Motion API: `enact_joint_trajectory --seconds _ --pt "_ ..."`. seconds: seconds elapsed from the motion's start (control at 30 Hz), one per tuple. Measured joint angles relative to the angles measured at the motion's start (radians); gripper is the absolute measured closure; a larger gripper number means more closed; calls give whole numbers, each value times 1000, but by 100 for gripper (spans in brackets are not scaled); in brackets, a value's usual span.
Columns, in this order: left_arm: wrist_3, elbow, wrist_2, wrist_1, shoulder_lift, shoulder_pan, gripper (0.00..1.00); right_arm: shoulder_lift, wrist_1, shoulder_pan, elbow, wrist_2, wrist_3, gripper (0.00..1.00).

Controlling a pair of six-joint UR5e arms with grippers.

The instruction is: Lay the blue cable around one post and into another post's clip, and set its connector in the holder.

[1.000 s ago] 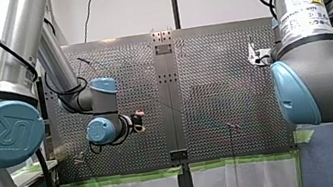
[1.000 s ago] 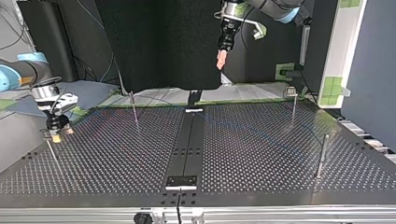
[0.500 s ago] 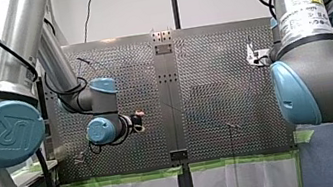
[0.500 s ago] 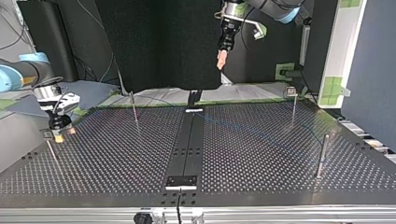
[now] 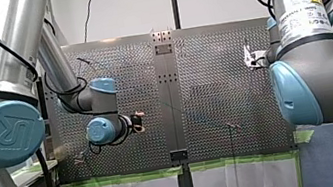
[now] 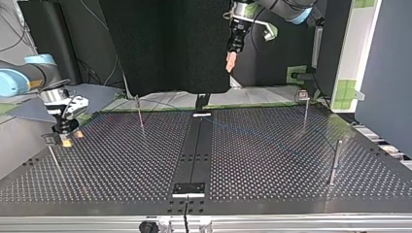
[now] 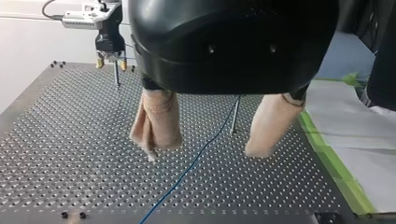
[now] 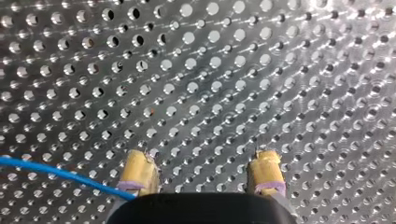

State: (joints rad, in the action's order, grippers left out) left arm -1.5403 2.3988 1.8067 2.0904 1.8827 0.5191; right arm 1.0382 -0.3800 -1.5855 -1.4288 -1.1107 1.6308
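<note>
Right gripper (image 8: pixel 201 158) spread, low over table (image 8: pixel 280 70), with blue cable (image 8: pixel 56 171) just outside one pad (image 8: pixel 137 170), ungrasped. Left gripper (image 7: pixel 208 147) spread too, raised above cable. Probably pre-grasp: next needs sideways shift astride cable, then clench.

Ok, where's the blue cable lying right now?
In the left wrist view, the blue cable lies on the perforated table, running past a thin post and below the gap between my left gripper's open fingers.

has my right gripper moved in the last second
Yes. In the top view my right gripper has slid toward the view's right, away from the thin post standing at that view's left.
</note>
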Motion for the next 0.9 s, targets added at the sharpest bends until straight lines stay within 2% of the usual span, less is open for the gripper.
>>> enact_joint_trajectory --seconds 0.4,0.6,0.9 --pt "5 0 1 4 0 0 0 -2 18 -6 -5 -47 -8 0" --pt "5 0 0 4 0 0 0 -2 32 -13 -5 -75 -28 0" --pt "4 0 1 3 0 0 0 -2 46 -22 -5 -90 -48 0"
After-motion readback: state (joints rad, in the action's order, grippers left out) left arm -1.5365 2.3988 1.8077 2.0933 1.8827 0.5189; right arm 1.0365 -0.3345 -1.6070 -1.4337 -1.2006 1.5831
